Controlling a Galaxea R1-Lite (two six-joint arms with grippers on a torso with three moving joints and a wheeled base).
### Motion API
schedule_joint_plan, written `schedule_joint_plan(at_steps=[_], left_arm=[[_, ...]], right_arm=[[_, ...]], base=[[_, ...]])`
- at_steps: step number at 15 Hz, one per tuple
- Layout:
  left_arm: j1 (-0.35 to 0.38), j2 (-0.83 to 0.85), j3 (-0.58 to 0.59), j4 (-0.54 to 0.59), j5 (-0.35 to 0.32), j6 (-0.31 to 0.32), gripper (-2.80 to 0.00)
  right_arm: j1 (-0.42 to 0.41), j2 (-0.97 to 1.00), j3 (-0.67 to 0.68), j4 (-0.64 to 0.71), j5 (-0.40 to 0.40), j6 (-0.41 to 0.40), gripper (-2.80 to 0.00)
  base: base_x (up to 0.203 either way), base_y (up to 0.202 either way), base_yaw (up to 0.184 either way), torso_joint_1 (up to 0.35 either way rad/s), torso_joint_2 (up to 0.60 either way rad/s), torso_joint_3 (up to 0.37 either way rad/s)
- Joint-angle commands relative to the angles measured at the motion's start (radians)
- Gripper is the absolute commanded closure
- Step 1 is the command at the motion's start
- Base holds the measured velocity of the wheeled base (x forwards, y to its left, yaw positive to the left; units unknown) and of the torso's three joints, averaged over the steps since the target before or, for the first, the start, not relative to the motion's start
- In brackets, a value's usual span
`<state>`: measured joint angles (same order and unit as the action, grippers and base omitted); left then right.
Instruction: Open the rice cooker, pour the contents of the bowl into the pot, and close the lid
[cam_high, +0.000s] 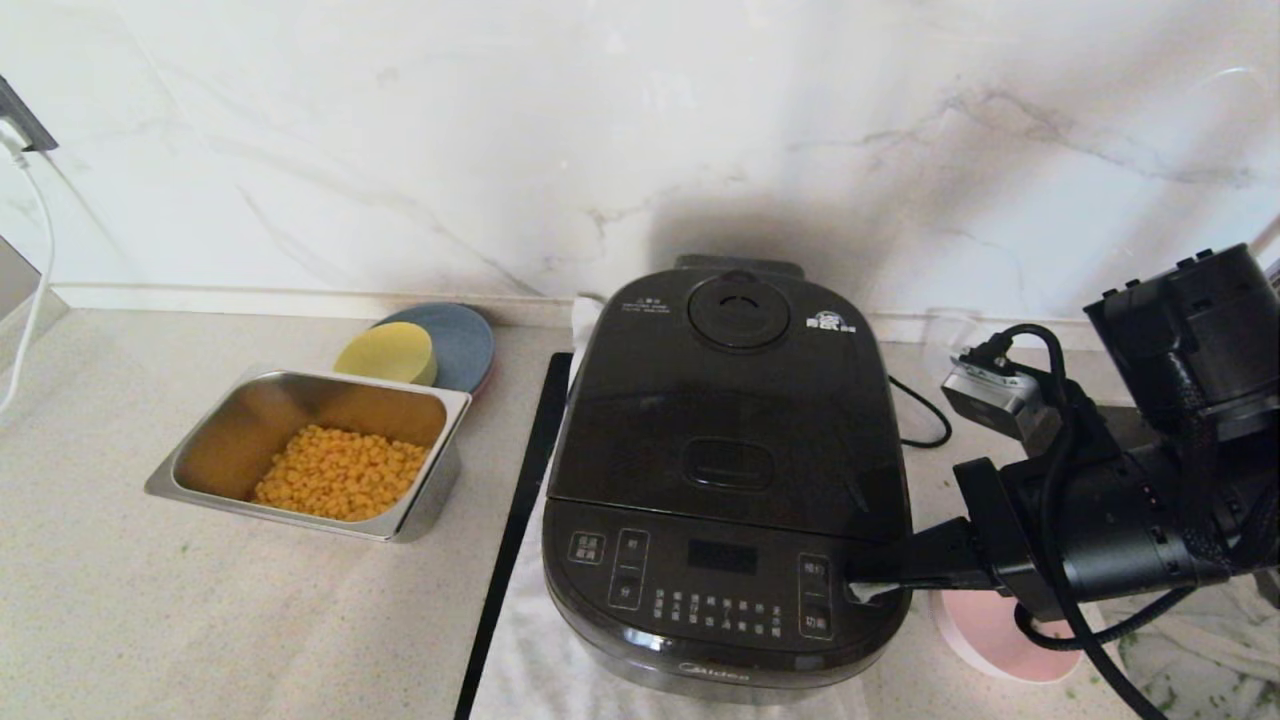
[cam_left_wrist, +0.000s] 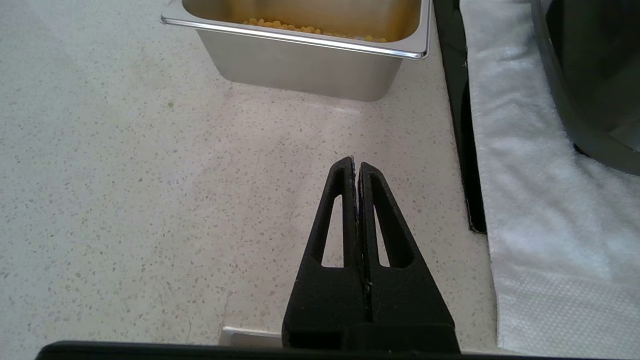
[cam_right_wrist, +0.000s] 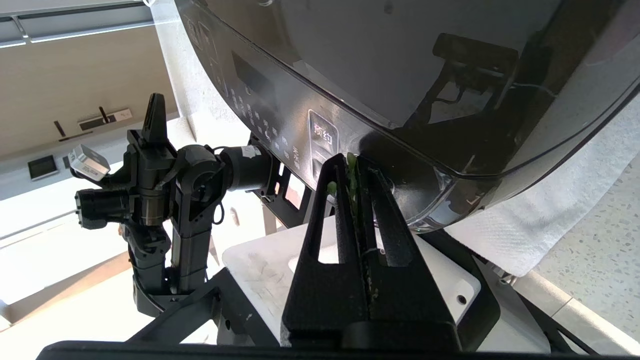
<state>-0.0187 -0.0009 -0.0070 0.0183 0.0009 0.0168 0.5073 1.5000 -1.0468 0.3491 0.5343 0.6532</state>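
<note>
The black rice cooker (cam_high: 730, 480) stands mid-counter on a white towel, its lid (cam_high: 735, 400) down, so the pot is hidden. My right gripper (cam_high: 855, 590) is at the cooker's front right corner, beside the button panel, and is shut. In the right wrist view the gripper (cam_right_wrist: 352, 160) has green herb scraps stuck between its pads, tips close against the cooker (cam_right_wrist: 400, 75). The pale-pink bowl (cam_high: 990, 635) sits on the counter under my right arm, mostly covered. My left gripper (cam_left_wrist: 356, 165) is shut and empty over bare counter, left of the towel.
A steel tray (cam_high: 300, 378) of yellow corn sits left of the cooker, with a yellow bowl (cam_high: 385, 353) on a blue plate (cam_high: 465, 340) behind it. A black strip (cam_high: 520, 520) edges the white towel (cam_left_wrist: 530, 200). The marble wall is close behind. A cable (cam_high: 920, 420) trails right of the cooker.
</note>
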Motion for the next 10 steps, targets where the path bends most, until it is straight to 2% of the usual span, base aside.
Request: schedule_joint_plan(at_steps=[1,5,10], left_arm=[[0.0,-0.002,0.0,0.0,0.001,0.0,0.0],[0.0,-0.002,-0.001,0.0,0.001,0.0,0.0],[0.0,-0.002,-0.001,0.0,0.001,0.0,0.0]], right_arm=[[0.0,-0.004,0.0,0.004,0.003,0.004,0.0],[-0.001,-0.045,-0.029,0.004,0.003,0.016,0.0],[-0.001,-0.162,-0.115,0.01,0.002,0.089,0.0]], base=[[0.0,0.0,0.0,0.0,0.0,0.0],[0.0,0.0,0.0,0.0,0.0,0.0],[0.0,0.0,0.0,0.0,0.0,0.0]])
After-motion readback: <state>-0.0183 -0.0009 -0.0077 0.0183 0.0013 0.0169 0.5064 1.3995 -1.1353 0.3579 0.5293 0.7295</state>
